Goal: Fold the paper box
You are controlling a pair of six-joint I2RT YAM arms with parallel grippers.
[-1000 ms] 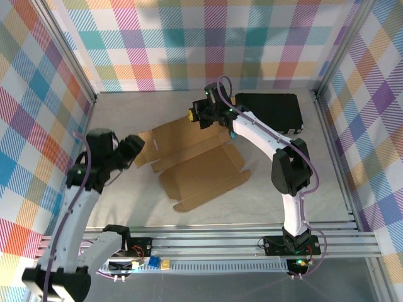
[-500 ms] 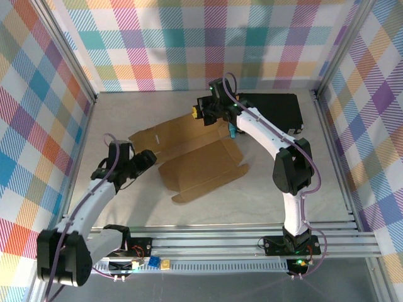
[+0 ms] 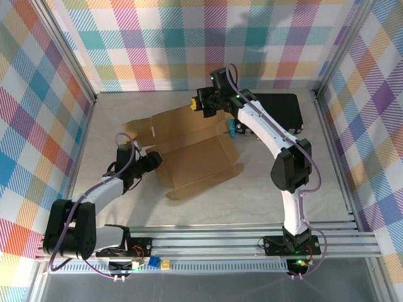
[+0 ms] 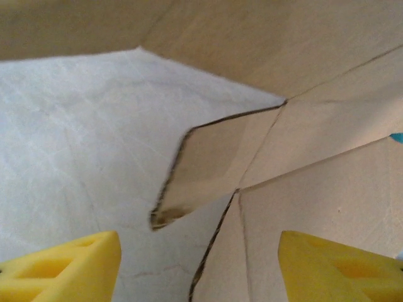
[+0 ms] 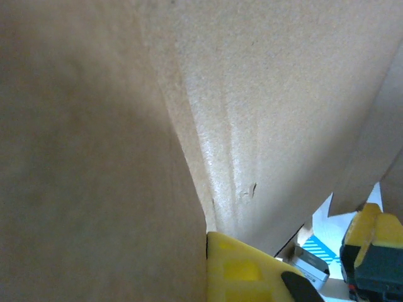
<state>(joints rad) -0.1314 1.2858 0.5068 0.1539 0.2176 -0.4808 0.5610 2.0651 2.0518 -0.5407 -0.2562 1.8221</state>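
The paper box lies unfolded mid-table as a brown creased sheet, its far panel tilted up. My right gripper is shut on that panel's far edge. In the right wrist view the cardboard is pinched against a yellow finger. My left gripper is low at the box's left edge and open. In the left wrist view its yellow fingers straddle a cardboard panel edge. A small flap sticks out just ahead.
A black rectangular case lies at the back right, behind the right arm. A small teal thing sits by the box's right rear corner. Bare white tabletop spreads left of the box. Checkered walls enclose the table.
My left arm has dropped low and moved right, up to the box's left edge, its jaws opening wider. My right gripper has lifted the far panel a little and the box has shifted.
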